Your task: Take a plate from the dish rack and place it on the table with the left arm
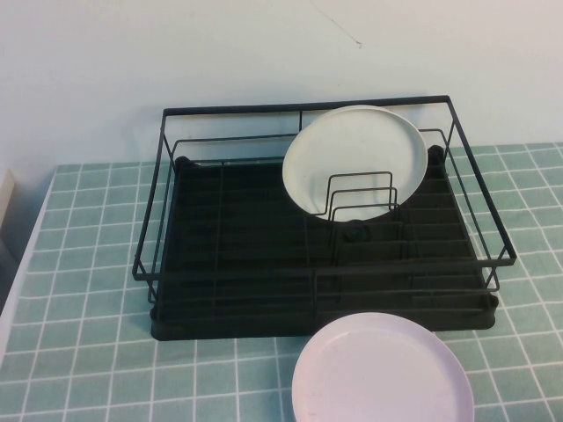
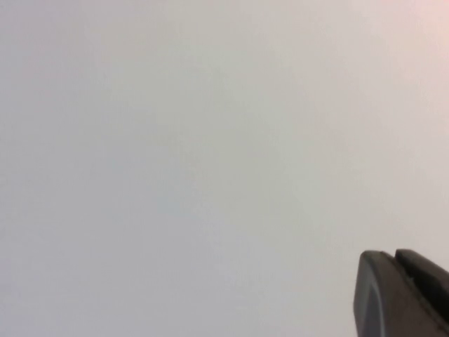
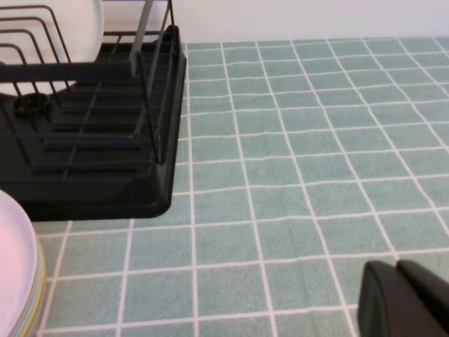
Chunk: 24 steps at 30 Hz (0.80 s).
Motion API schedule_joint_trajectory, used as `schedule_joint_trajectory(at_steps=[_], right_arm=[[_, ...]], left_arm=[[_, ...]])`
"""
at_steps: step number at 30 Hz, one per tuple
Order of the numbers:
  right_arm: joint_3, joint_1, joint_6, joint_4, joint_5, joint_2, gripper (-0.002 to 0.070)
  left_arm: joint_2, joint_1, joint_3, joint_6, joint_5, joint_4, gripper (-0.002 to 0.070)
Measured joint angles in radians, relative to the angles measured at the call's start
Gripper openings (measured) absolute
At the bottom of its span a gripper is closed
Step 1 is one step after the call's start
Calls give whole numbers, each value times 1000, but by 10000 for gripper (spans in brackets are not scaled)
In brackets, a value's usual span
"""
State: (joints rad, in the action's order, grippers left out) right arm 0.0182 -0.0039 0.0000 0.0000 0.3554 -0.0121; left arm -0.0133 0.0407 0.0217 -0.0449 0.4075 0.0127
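The creamy-white plate (image 1: 356, 158) stands tilted on edge in the black wire dish rack (image 1: 317, 264), leaning against its upright dividers near the rack's back right corner. A pale pink plate (image 1: 383, 369), cut off by the frame, lies on other plates on the tiled table (image 1: 79, 352) just in front of the rack. Only a dark corner of the left gripper (image 2: 403, 295) shows against blank wall; the right gripper (image 3: 403, 298) hovers above tiles beside the rack. Both grippers are empty.

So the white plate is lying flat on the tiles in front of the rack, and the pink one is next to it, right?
Not quite: the high view shows the white plate standing on edge inside the dish rack, against the wire dividers. The pink plate lies on other plates on the table in front. The left gripper faces a blank wall, the right gripper tiles.
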Motion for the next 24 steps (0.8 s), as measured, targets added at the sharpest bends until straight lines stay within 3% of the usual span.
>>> schedule_joint_trajectory(at_steps=[5,15,18,21,24], right_arm=[[0,0,0,0,0,0,-1],[0,0,0,0,0,0,-1],[0,0,0,0,0,0,-1],[0,0,0,0,0,0,-1],[0,0,0,0,0,0,-1]], left_arm=[[0,0,0,-13,266,0,-3],[-1,0,-20,29,478,-85,-3],[-1,0,-129,32,415,-32,-3],[-2,0,-317,45,182,39,-3],[37,0,-507,147,-63,14,-3]])
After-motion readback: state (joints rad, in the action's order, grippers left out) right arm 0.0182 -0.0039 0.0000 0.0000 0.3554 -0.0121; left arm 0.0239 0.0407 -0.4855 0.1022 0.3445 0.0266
